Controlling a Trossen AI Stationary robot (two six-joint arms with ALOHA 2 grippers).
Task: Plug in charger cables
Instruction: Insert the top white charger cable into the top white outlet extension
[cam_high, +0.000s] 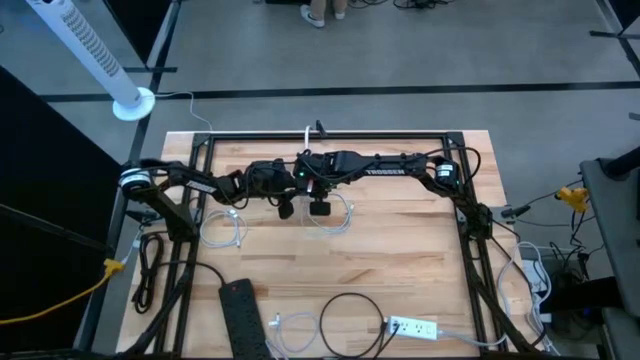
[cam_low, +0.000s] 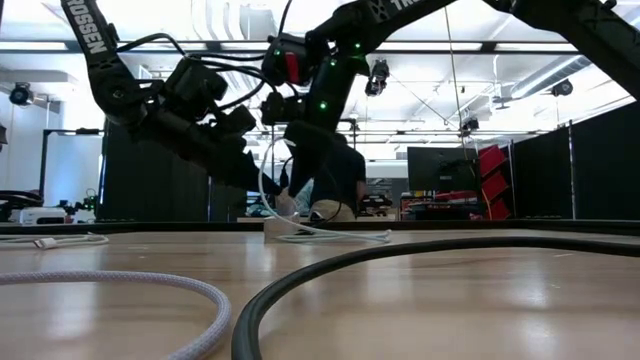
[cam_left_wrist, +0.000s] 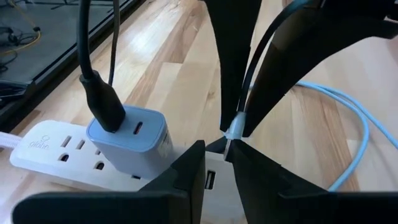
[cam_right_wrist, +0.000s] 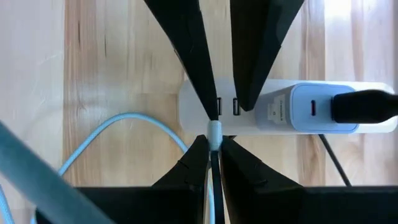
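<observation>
You see the wooden bench (cam_high: 400, 250) with both arms meeting near twelve o'clock over a white power strip (cam_right_wrist: 273, 109) (a blue-white adapter (cam_left_wrist: 130, 146) already sits in it). Your right end effector (cam_right_wrist: 213, 146) is clamped on a pale blue charger cable (cam_right_wrist: 124, 124) beside the strip's USB ports (cam_right_wrist: 227, 107). Your left end effector (cam_left_wrist: 217, 155) is nearly together around the same plug.

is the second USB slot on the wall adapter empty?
Yes. On the wall adapter, a black cable fills one slot; the slot beside it is open.
</observation>
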